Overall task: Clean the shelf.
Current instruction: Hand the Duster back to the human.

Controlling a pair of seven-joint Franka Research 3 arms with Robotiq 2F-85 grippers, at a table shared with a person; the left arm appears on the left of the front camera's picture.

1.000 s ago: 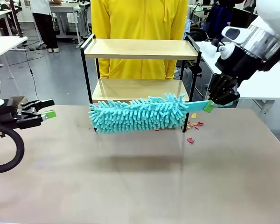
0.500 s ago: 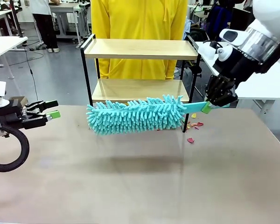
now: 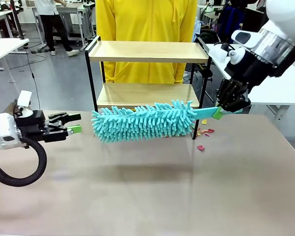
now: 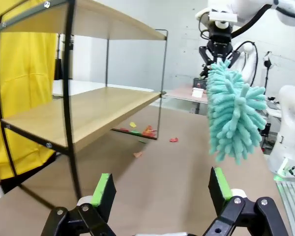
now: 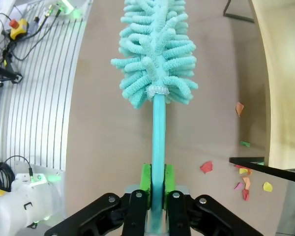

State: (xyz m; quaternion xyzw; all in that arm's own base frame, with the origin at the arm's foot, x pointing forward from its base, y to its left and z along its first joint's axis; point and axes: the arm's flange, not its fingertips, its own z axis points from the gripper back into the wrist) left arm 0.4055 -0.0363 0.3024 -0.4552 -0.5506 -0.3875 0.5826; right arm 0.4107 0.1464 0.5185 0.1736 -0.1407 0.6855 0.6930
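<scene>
The shelf is a two-tier wooden rack with a black frame at the table's far side; its lower board fills the left of the left wrist view and its board edge runs down the right wrist view. My right gripper is shut on the handle of a teal fluffy duster, held level above the table in front of the lower tier. The duster points away from the right gripper. My left gripper is open at the left, aimed at the duster; nothing sits between its pads.
Small coloured scraps lie on the table by the shelf's right front leg, also seen as scraps and scraps. A person in a yellow top stands behind the shelf. White tables stand at the sides.
My left gripper has moved right, toward the duster's tip. The duster and right arm held almost still.
</scene>
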